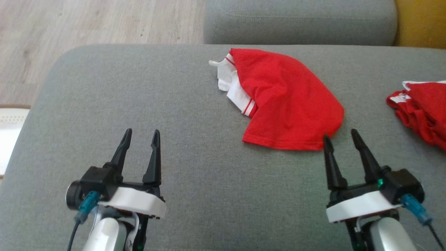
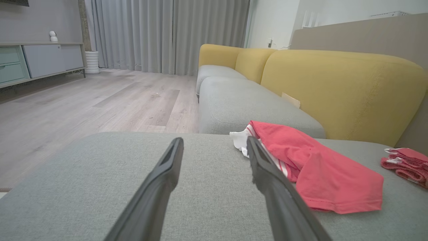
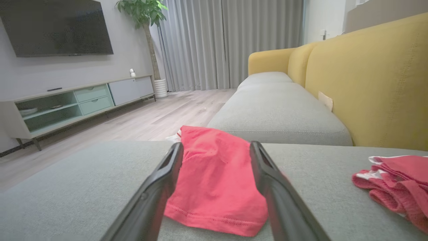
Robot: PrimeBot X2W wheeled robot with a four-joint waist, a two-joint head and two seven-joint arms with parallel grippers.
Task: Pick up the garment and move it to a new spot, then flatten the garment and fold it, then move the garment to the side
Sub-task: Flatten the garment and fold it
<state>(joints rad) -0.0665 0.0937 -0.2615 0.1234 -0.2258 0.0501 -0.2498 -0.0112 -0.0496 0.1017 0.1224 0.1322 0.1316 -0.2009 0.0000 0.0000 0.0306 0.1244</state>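
Left gripper [image 1: 142,131] hangs over the grey cushion [image 1: 139,90], fingers spread, holding nothing. Right gripper [image 1: 340,134] is the same, with its tips right by the near hem of the red garment [image 1: 285,101]. That one's lying rumpled mid-cushion, white trim poking out on the far left. Another red bundle [image 1: 423,108] sits off right, with the yellow backrest beyond.

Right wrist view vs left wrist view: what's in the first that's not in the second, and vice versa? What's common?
Right wrist, not left: most of the wall TV, the plant's leaves, right hand open, its fingers framing the near hem of the red garment.
Left wrist, not right: left hand open above the grey cushion, and the garment's striped white trim.
Both: red garment, second red pile to its right, yellow backrest, curtains, cabinet.
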